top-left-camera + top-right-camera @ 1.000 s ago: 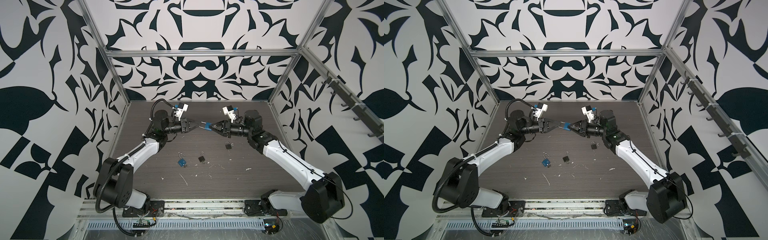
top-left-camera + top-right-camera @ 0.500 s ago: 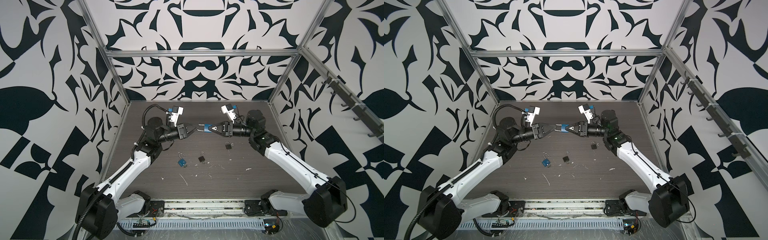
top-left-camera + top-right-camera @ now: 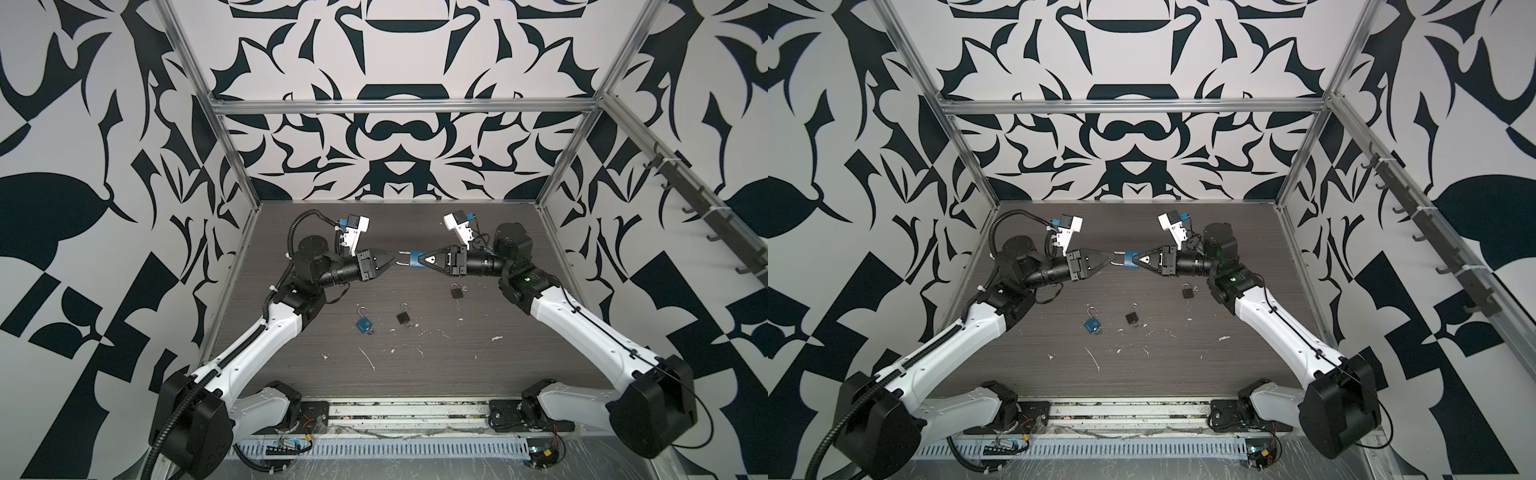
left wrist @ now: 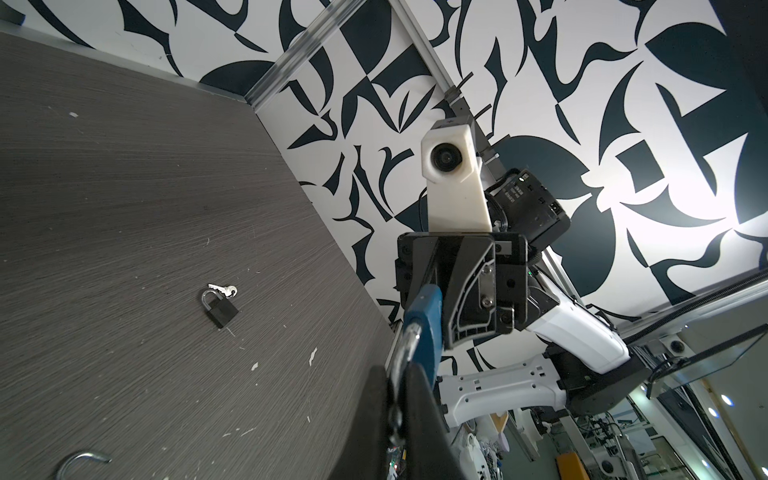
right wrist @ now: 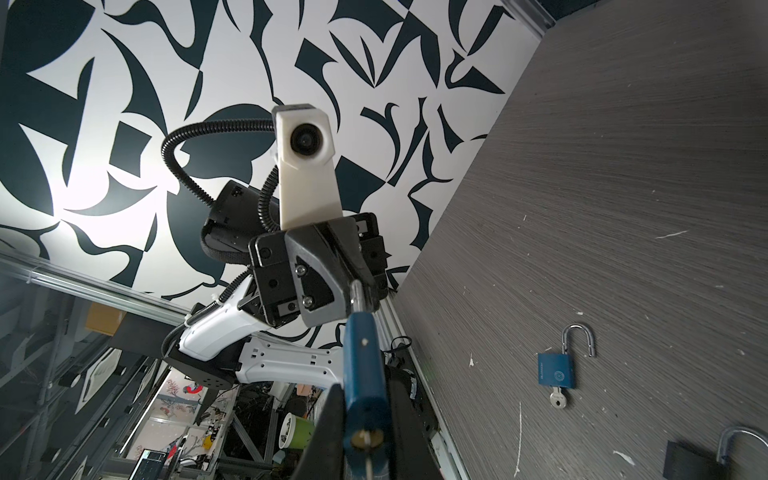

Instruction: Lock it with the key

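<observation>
- The held blue padlock point(image 3: 414, 261) hangs in the air above the far middle of the table point(image 3: 478, 361), bridged between the two arms.
- The right end effector point(image 3: 423, 262) pinches its blue body. The left end effector point(image 3: 395, 262) is pressed together on the shackle point(image 4: 405, 353).
- In the right wrist view, what looks like a key point(image 5: 366, 449) sits in the keyway at the body's end away from the shackle.
- The arms are coupled through the lock, so any push off the shackle's line could slide the thin steel out of the left pinch or twist the body in the right.
- I cannot tell whether the shackle is seated. A leg missing its hole would jam.
- Neither end effector is free for the key. Letting go to turn it could drop the lock onto the table, near the loose blue padlock point(image 3: 364, 324).
</observation>
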Motion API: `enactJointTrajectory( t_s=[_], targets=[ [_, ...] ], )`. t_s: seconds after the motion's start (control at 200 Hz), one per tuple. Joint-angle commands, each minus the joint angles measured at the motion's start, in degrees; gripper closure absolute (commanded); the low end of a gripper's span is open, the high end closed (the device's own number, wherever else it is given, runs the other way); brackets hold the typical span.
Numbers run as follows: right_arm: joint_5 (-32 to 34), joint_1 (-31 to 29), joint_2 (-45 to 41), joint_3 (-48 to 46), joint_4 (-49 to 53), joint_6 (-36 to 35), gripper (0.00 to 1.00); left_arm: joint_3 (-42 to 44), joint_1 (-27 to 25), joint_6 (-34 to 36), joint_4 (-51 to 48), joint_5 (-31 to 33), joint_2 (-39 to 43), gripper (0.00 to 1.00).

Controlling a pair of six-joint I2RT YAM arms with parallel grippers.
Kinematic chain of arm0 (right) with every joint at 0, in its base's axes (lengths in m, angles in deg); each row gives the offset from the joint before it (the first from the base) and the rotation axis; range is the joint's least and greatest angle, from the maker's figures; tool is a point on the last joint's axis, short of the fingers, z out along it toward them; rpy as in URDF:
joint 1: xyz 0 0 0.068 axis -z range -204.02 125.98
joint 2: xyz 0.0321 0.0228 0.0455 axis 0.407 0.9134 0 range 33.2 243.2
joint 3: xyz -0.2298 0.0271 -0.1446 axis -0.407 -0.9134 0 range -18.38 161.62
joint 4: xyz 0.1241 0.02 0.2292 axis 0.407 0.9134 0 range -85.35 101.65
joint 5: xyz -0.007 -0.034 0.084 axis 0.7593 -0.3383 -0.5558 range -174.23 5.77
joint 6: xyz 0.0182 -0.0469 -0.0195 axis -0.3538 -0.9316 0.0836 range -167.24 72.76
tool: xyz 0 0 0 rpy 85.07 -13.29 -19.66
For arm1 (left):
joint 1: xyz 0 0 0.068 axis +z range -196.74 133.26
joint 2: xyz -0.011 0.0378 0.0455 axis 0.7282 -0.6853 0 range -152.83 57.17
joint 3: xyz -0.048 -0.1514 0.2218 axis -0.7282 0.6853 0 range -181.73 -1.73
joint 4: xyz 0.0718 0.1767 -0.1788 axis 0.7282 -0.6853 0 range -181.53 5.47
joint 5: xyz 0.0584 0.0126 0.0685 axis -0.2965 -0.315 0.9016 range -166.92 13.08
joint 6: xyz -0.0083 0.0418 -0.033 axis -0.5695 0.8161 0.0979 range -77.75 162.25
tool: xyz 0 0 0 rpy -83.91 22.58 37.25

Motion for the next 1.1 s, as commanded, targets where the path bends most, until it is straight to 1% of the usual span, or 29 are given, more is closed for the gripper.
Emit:
enactJointTrajectory(
  t_s=[0.0, 0.295, 0.815, 1.095],
  targets=[
    [3.6, -0.2, 0.1, 0.8, -2.6, -1.3, 1.0, -1.1, -2.6, 1.3, 0.8, -3.8, -0.4, 1.0],
    [3.5, -0.9, 2.3, 2.7, -2.5, -1.3, 1.0, -1.8, -5.3, 1.9, 1.0, -3.3, -1.4, 1.0],
    [3.7, -4.9, 7.7, 6.8, -3.2, -1.4, 1.0, -3.0, -6.3, 2.3, 1.6, -4.2, -1.5, 1.0],
    [4.2, -6.5, 8.1, 6.1, -2.3, -1.7, 1.0, -2.3, -6.3, 1.9, 2.5, -3.8, -2.4, 1.0]
  ],
)
